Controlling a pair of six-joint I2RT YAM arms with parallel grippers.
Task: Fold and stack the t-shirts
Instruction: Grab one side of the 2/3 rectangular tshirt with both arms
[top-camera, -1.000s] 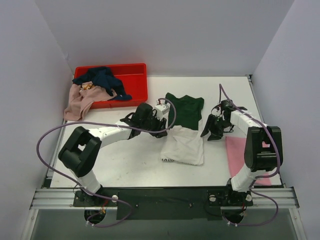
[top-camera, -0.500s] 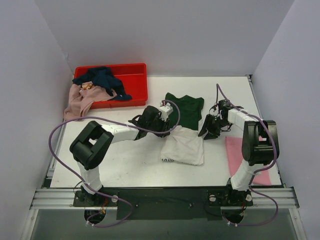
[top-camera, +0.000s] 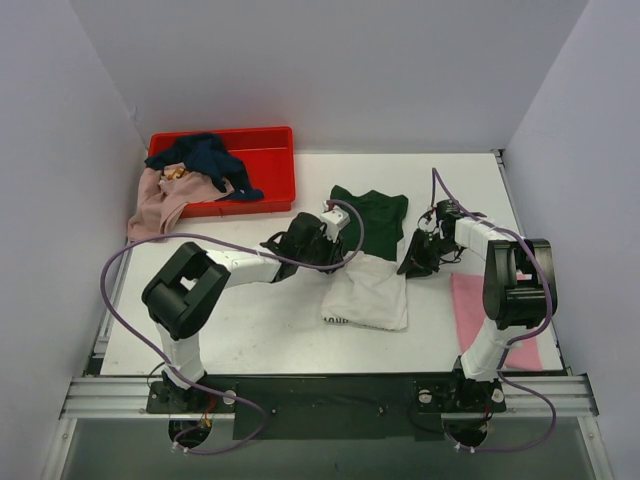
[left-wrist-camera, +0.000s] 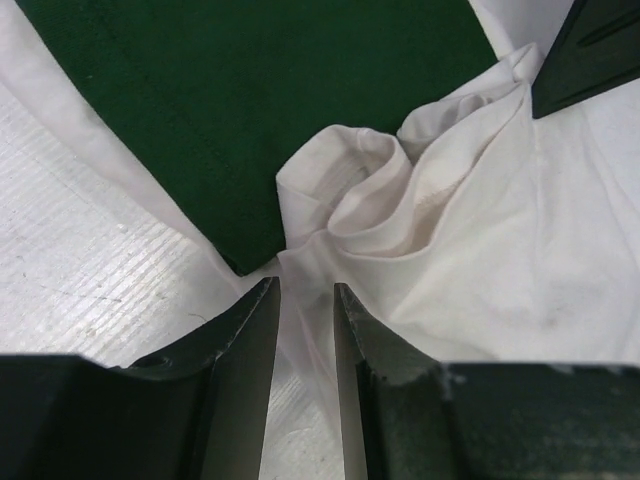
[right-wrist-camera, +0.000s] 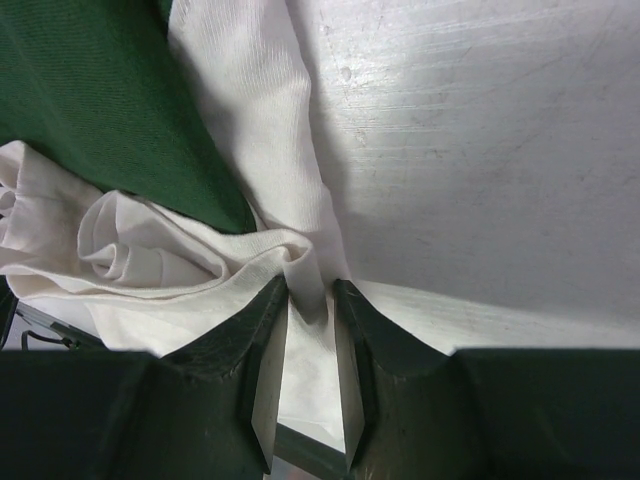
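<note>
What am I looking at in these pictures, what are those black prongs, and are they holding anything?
These are two robot arms, the left arm and the right arm, bolted at the near edge of a table. The wide picture comes from a fixed camera above and behind them; the close-ups come from a camera on each wrist. On the table lie a white and green t-shirt, a pink t-shirt at the right, and a red crate of more clothes at the far left. The black prongs are each arm's two fingers: the left fingers and the right fingers are each closing on a fold of that shirt's white cloth.
</note>
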